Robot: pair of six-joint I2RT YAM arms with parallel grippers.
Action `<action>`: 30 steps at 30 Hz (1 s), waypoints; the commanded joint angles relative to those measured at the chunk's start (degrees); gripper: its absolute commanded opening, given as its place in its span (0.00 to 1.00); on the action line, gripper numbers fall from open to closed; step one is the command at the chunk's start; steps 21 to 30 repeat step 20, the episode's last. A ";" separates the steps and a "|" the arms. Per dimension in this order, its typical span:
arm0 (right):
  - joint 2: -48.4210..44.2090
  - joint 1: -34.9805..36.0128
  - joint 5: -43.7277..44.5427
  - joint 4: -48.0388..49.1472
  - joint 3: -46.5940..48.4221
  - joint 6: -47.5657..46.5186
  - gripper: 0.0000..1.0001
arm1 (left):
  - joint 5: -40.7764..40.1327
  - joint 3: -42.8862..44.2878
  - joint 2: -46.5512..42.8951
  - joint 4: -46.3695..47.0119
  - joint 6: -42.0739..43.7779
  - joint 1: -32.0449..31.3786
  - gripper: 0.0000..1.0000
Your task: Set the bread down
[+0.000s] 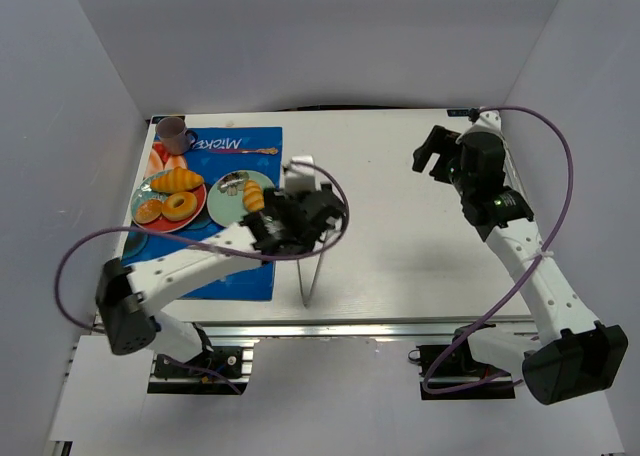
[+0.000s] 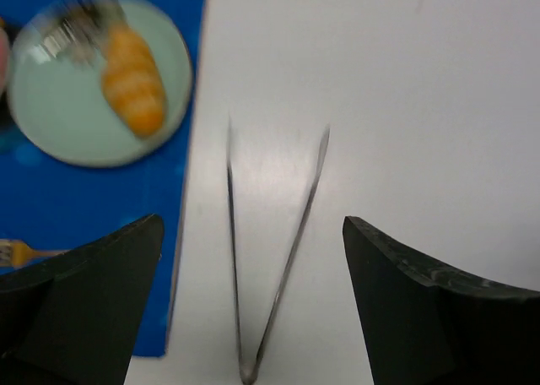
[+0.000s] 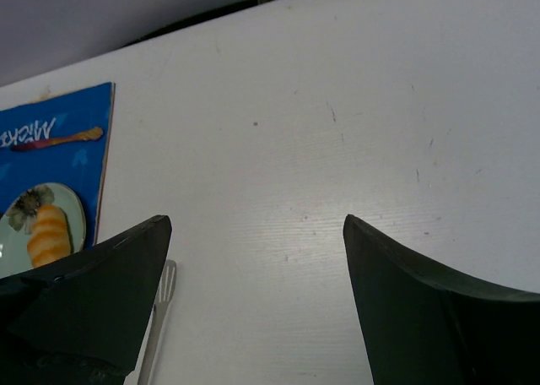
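Golden bread [image 2: 133, 79]: on the pale plate [image 2: 59, 123], free of both grippers.
Left gripper [image 2: 251, 233]: wide, empty, over the tongs [image 2: 247, 370].
Right gripper [image 3: 256, 229]: wide, empty, well apart.
Next: likely lift clear without nudging tongs.

White arms [image 1: 190, 266], black joints, black fingers [image 2: 93, 300], purple cables [image 1: 571, 181].
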 commanded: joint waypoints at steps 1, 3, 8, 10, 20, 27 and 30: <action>1.64 -1.22 -2.57 -0.44 4.44 0.30 0.89 | -19.65 12.80 -10.47 -14.90 4.39 1.93 0.98; 2.61 -1.22 -5.47 -0.88 4.80 0.13 0.89 | -23.98 16.08 -13.89 -15.98 8.96 5.60 0.98; 3.94 -1.39 -10.75 -0.54 2.70 -0.13 0.89 | -27.92 16.46 -22.51 -10.46 14.51 10.20 0.98; 2.63 -1.31 -11.37 0.79 -0.90 -0.14 0.89 | -30.04 14.52 -26.72 -6.87 15.48 10.20 0.98; -0.55 -1.31 -10.05 3.78 -8.38 -1.89 0.89 | -35.50 10.12 -32.45 -3.59 18.47 10.20 0.98; -0.55 -1.31 -10.05 3.78 -8.38 -1.89 0.89 | -35.50 10.12 -32.45 -3.59 18.47 10.20 0.98; -0.55 -1.31 -10.05 3.78 -8.38 -1.89 0.89 | -35.50 10.12 -32.45 -3.59 18.47 10.20 0.98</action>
